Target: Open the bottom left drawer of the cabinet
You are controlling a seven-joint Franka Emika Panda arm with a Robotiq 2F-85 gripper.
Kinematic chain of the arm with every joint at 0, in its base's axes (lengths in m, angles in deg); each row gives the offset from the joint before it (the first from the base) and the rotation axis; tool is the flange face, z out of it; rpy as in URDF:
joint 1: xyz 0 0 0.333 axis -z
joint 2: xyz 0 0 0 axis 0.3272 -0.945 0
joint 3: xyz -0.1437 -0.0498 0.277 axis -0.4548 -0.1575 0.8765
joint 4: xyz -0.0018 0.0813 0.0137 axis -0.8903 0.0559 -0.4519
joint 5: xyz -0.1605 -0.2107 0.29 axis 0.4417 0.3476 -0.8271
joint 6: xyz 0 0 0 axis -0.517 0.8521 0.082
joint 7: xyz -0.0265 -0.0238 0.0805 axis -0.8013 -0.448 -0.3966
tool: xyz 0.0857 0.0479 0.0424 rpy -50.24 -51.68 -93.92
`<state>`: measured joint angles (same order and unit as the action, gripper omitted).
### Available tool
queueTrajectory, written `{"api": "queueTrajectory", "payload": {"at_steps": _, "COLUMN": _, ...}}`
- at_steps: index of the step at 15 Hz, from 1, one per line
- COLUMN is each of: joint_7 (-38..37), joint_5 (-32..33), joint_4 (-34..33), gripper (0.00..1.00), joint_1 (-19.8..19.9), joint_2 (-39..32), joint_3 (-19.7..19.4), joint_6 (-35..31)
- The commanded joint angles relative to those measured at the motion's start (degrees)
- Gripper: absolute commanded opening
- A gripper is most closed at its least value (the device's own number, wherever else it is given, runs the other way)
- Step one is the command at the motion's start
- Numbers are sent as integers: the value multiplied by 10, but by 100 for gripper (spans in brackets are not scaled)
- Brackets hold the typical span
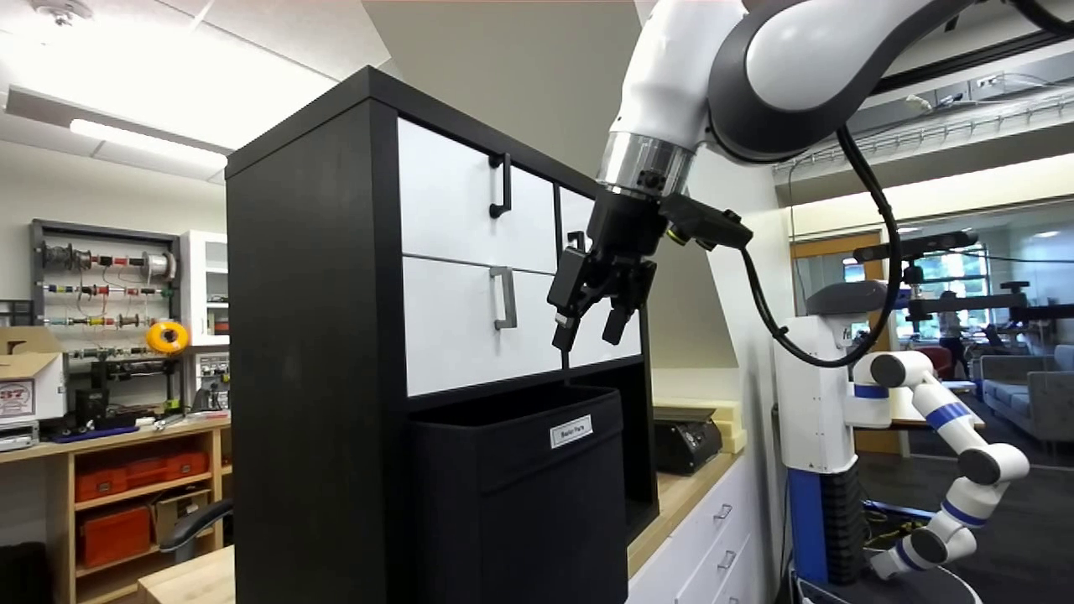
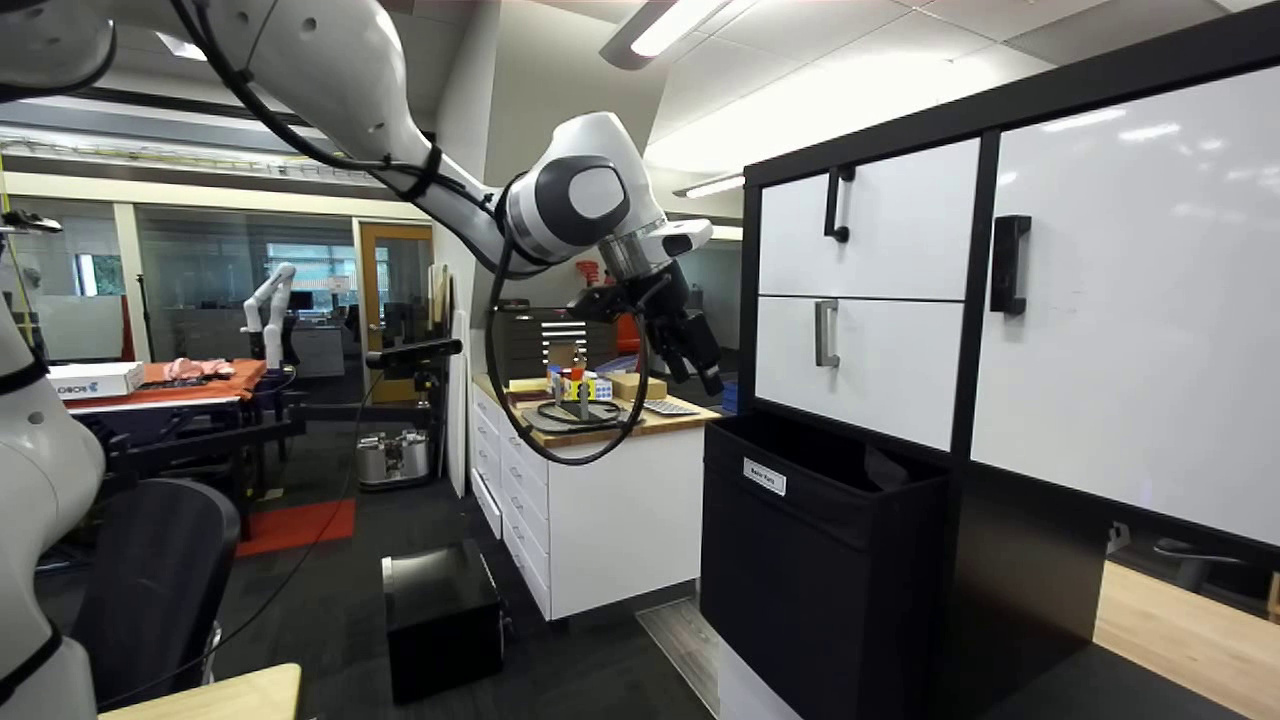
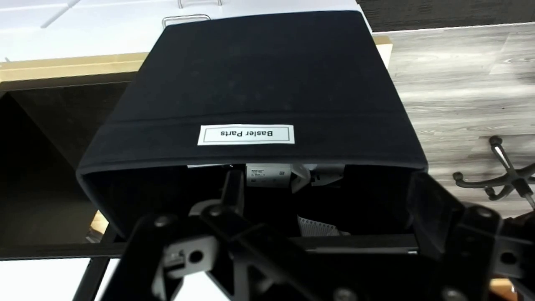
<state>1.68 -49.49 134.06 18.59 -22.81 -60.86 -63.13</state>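
The tall black cabinet (image 1: pixel 306 335) also shows in an exterior view (image 2: pixel 980 250). Its bottom left drawer (image 1: pixel 453 335) is a shut white front, also seen in an exterior view (image 2: pixel 890 375), with a grey bar handle (image 1: pixel 504 298). A like white front (image 1: pixel 445 189) with a black handle is directly above. In the wrist view part of the drawer (image 3: pixel 198 290) shows behind the finger linkage; its handle is hidden. My gripper (image 1: pixel 590 331) is open and empty, fingers pointing down, in front of the cabinet and apart from it (image 2: pixel 697 380). Its fingers stand apart in the wrist view (image 3: pixel 330 194).
A black fabric bin (image 1: pixel 520 503) (image 3: pixel 250 83) with a white label sticks out below the drawer. The wrist view shows it under my fingers, open, with parts inside. A large white front (image 2: pixel 1140 300) with a black handle is beside the drawers. A white counter unit (image 2: pixel 620 530) stands beyond.
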Motion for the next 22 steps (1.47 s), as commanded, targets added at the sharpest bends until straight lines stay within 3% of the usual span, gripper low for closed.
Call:
{"api": "queueTrajectory", "payload": {"at_steps": 1, "joint_7": -7, "joint_5": 33, "joint_4": -8, "gripper": 100, "joint_1": -1, "joint_2": -7, "joint_3": -10, "joint_6": -24}}
{"api": "queueTrajectory", "payload": {"at_steps": 9, "joint_7": -20, "joint_5": 93, "joint_4": -39, "gripper": 100, "joint_1": 14, "joint_2": -26, "joint_3": -33, "joint_6": -106}}
{"api": "queueTrajectory", "payload": {"at_steps": 22, "joint_7": -13, "joint_5": 110, "joint_4": -117, "gripper": 100, "joint_1": 21, "joint_2": -112, "joint_3": -50, "joint_6": -213}}
